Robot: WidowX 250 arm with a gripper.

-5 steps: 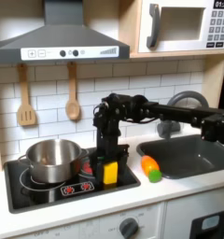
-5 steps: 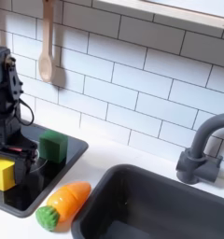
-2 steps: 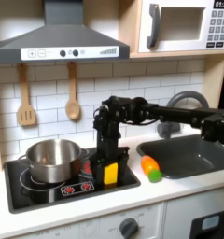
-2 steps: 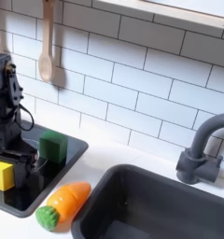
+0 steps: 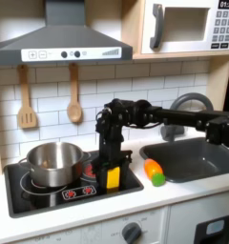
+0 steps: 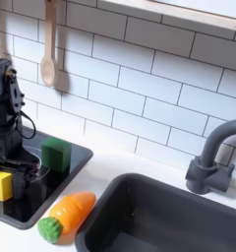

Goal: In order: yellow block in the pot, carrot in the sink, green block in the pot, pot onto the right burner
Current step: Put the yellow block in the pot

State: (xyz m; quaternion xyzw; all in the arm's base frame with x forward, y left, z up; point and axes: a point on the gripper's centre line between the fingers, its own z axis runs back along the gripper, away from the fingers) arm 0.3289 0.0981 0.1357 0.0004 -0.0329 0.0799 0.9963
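1. One thing at a time: the pincer (image 5: 112,172) stands straight down over the yellow block (image 5: 113,177), just right of the pot (image 5: 53,163) in the first exterior view. It looks closed around the block, probably for the lift, but I can't tell for sure.
2. Green block (image 6: 57,156) waits behind it on the stovetop (image 6: 79,157); the carrot (image 6: 68,217) lies on the white worktop (image 6: 120,162) beside the sink (image 6: 179,219).
3. Toy kitchen with white tiles behind.

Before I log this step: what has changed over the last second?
The gripper has sunk slightly at the yellow block, which sits lower in the second exterior view. I cannot tell if it is gripped. The green block, carrot, pot and sink are unchanged.
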